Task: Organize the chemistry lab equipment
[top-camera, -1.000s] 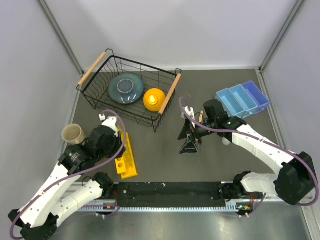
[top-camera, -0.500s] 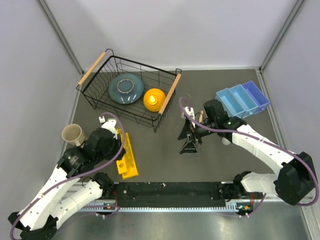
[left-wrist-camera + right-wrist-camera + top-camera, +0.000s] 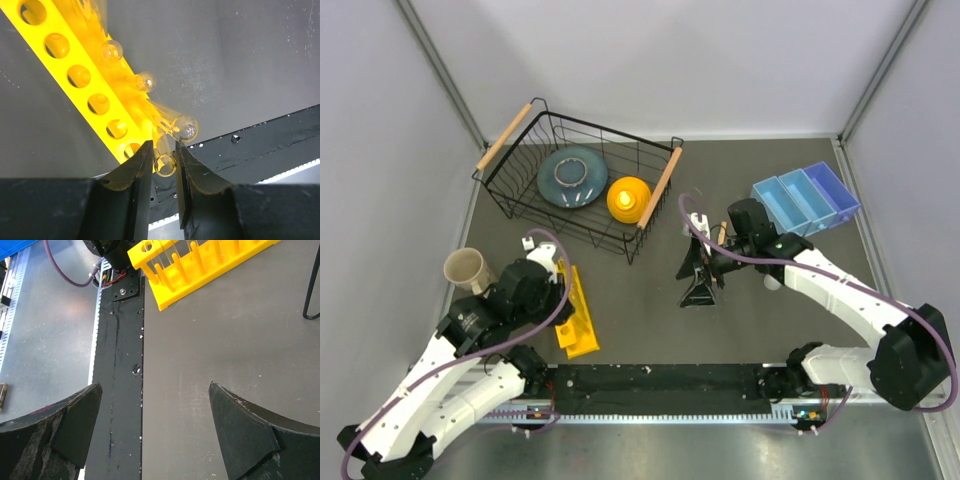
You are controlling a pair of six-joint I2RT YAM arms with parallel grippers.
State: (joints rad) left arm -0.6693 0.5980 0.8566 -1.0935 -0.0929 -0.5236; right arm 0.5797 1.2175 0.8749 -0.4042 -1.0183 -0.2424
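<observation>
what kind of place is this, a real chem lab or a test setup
Probably a staged robot test cell, not a working lab: plain grey walls close around a dark table, where a yellow test-tube rack holds clear glass tubes, with blue bins for sorting.

There is one basket (image 3: pixel 505 136), one plate (image 3: pixel 552 182), one dome (image 3: pixel 628 198), one cup (image 3: pixel 466 268) and one yellow rack (image 3: pixel 575 310). There are three blue bins (image 3: pixel 805 200). Glass tubes (image 3: pixel 185 127) number four, perhaps five, since the topmost is blurred.
</observation>
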